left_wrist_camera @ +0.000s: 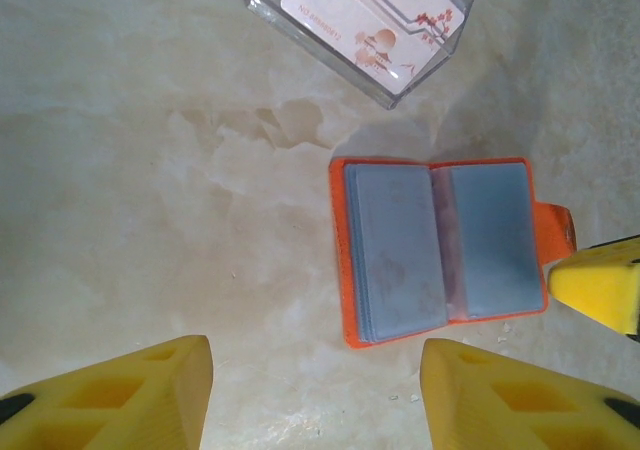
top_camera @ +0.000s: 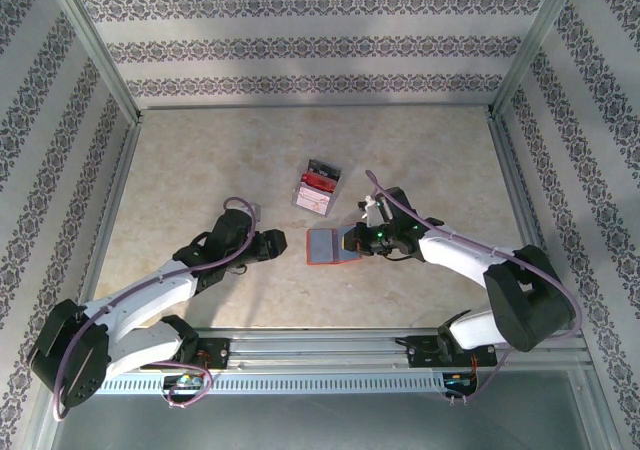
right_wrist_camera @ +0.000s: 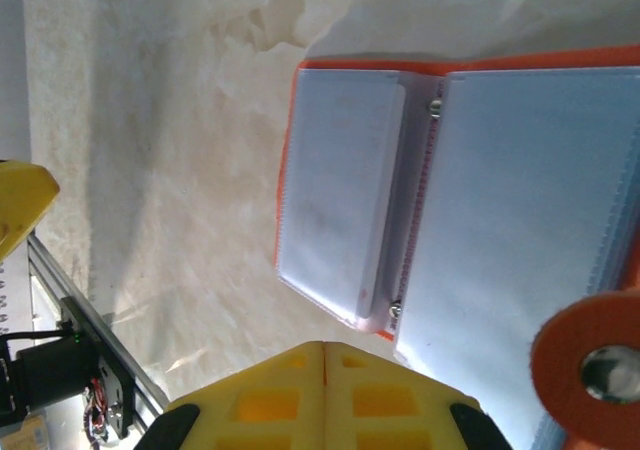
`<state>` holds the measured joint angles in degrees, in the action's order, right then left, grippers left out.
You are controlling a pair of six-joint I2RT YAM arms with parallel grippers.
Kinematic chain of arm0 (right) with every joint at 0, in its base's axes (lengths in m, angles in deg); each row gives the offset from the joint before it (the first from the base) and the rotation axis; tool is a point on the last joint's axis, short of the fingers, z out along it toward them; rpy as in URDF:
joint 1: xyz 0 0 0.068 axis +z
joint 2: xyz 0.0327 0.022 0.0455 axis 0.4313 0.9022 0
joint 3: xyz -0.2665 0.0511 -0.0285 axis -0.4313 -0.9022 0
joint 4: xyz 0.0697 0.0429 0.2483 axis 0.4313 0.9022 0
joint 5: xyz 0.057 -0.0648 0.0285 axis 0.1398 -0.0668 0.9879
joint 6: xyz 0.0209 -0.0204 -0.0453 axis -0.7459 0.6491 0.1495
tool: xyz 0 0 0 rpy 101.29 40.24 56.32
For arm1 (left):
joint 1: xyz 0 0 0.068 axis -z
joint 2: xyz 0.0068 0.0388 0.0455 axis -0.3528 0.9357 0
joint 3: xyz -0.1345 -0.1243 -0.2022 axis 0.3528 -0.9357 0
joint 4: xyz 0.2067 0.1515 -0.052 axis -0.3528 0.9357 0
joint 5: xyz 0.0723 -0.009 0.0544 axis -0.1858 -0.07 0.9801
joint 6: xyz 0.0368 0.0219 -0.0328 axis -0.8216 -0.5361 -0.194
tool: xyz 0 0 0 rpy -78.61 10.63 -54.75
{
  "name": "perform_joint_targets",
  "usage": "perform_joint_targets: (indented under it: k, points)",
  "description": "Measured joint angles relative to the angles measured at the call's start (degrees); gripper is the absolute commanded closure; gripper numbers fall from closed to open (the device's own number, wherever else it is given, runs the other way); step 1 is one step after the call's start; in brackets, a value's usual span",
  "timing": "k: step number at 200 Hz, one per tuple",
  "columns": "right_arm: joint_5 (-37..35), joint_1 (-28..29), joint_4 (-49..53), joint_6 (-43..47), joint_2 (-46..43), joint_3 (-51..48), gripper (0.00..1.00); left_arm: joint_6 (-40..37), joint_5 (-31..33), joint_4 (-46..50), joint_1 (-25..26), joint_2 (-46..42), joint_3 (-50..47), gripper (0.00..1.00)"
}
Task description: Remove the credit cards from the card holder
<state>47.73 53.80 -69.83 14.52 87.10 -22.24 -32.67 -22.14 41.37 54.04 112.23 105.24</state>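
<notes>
The card holder (top_camera: pixel 328 245) lies open and flat on the marble table, orange outside with grey-blue pockets (left_wrist_camera: pixel 435 250) facing up. Whether credit cards sit in those pockets I cannot tell. My right gripper (top_camera: pixel 362 236) is at the holder's right edge, next to the snap tab (left_wrist_camera: pixel 557 225). In the right wrist view its fingers (right_wrist_camera: pixel 325 348) are pressed together with nothing between them, and the open pockets (right_wrist_camera: pixel 340 200) lie just beyond. My left gripper (left_wrist_camera: pixel 315 375) is open just left of the holder, with bare table between its fingers.
A clear plastic box (top_camera: pixel 320 185) stands just behind the holder, with a white card printed in red (left_wrist_camera: pixel 370 30) and a red one inside. Patterned walls with metal posts (top_camera: pixel 95 50) enclose the table. The arms' rail (top_camera: pixel 320 355) runs along the near edge.
</notes>
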Motion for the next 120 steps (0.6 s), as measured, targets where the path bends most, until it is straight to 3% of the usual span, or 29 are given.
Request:
perform_joint_targets:
  k: [41, 120]
  points:
    - [-1.9, 0.0, -0.7, 0.0, 1.7, -1.2, 1.00, 1.2, -1.5, -0.3, 0.0, 2.9, 1.0, 0.46]
    - [-4.3, -1.7, -0.5, 2.2, 3.4, -2.6, 1.00, 3.6, -7.4, -2.4, 0.0, 11.2, 6.2, 0.62]
